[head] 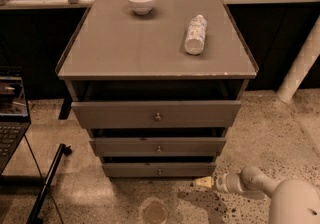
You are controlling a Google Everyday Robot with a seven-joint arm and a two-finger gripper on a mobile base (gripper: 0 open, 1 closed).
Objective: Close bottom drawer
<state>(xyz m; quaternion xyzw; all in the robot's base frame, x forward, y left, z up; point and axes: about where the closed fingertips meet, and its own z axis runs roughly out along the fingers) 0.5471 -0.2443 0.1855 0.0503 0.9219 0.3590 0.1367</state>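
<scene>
Speckled floor [280, 133], tool [202, 182] low, just right of bottom drawer [160, 169]

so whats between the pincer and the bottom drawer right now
Nothing in the way: the camera view shows only a short strip of bare speckled floor between the pincer, low by the cabinet's right front corner, and the bottom drawer.
</scene>
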